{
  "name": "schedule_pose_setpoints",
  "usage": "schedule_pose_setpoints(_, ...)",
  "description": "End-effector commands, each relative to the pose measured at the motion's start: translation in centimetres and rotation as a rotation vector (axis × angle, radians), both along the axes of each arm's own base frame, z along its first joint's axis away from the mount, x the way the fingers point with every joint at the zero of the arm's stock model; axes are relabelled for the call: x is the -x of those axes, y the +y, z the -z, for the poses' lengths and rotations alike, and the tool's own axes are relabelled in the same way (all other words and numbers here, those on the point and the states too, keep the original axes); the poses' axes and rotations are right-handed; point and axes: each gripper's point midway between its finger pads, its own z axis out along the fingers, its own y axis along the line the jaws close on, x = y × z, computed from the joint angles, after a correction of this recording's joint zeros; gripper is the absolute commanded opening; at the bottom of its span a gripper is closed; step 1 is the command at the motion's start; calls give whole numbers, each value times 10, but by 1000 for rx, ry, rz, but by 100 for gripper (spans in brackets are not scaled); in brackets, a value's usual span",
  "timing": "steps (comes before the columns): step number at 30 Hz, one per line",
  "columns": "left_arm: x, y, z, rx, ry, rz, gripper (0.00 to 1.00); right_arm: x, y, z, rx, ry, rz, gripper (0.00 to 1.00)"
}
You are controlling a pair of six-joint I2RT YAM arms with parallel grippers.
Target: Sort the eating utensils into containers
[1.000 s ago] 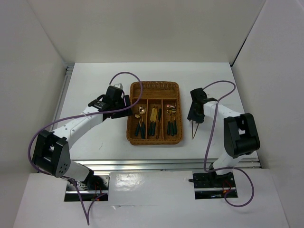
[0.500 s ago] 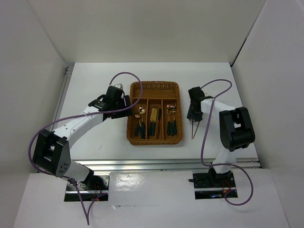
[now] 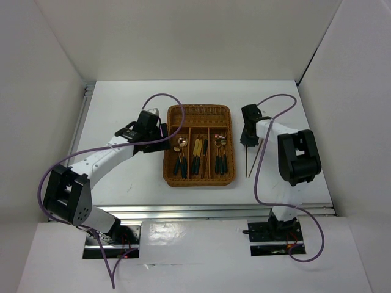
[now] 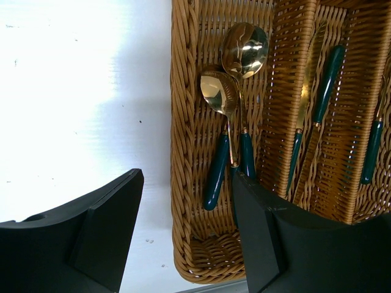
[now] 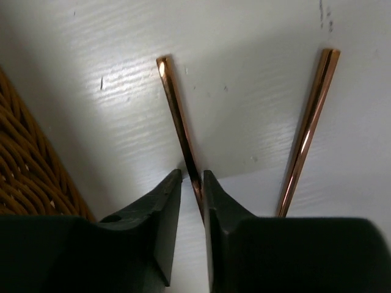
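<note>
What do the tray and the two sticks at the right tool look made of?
Tray: woven wicker or rattan, matte brown; the plaited strands show. Chopsticks: polished and copper-toned with bright glints, so probably metal, though lacquer is possible.

A wicker tray [image 3: 199,182] holding cutlery [image 3: 197,155] sits mid-way across the table [image 3: 122,104]. Chopsticks [image 3: 248,165] lie just beside its right edge, the right gripper [image 3: 247,144] perhaps touching their far ends.
</note>
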Motion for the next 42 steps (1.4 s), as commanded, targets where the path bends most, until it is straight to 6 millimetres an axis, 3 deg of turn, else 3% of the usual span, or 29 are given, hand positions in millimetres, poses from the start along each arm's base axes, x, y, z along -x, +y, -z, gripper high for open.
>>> schedule_pose_setpoints(1, -8, 1, -9, -6, -31, 11, 74, 1, -11, 25, -3, 52, 20, 29)
schedule_pose_setpoints(9, -9, -2, -12, 4, -37, 17, 73, 7, -18, 32, 15, 100, 46, 4)
schedule_pose_setpoints(12, -7, -6, -12, 23, -29, 33, 73, 2, -19, 10, 18, 68, 59, 2)
schedule_pose_setpoints(14, -5, -14, -27, 51, -61, 67, 73, -6, -16, -19, -8, 7, 53, 2)
schedule_pose_setpoints(19, 10, -60, -63, 172, -169, 275, 74, -15, 0, -90, -38, -146, 2, 0)
schedule_pose_setpoints(23, 16, -95, -94, 238, -238, 400, 74, -10, 13, -130, -6, -198, -38, 0)
schedule_pose_setpoints(25, 20, -111, -102, 263, -255, 459, 76, -4, 27, -141, 3, -213, -73, 0)
schedule_pose_setpoints(26, 23, -124, -106, 276, -273, 501, 76, -6, 31, -155, 4, -251, -79, 0)
schedule_pose_setpoints(30, 22, -151, -125, 345, -344, 578, 78, 7, 59, -182, -43, -297, -147, 0)
schedule_pose_setpoints(35, 18, -178, -126, 434, -372, 616, 83, 20, 81, -217, -191, -400, -199, 1)
schedule_pose_setpoints(37, 16, -185, -116, 458, -354, 625, 83, 25, 90, -224, -239, -431, -225, 1)
schedule_pose_setpoints(38, 16, -193, -122, 498, -373, 654, 85, 28, 95, -235, -277, -456, -236, 3)
schedule_pose_setpoints(40, 17, -204, -109, 536, -340, 698, 85, 31, 99, -231, -299, -452, -254, 3)
schedule_pose_setpoints(42, 23, -215, -112, 602, -326, 754, 85, 29, 100, -233, -307, -461, -247, 3)
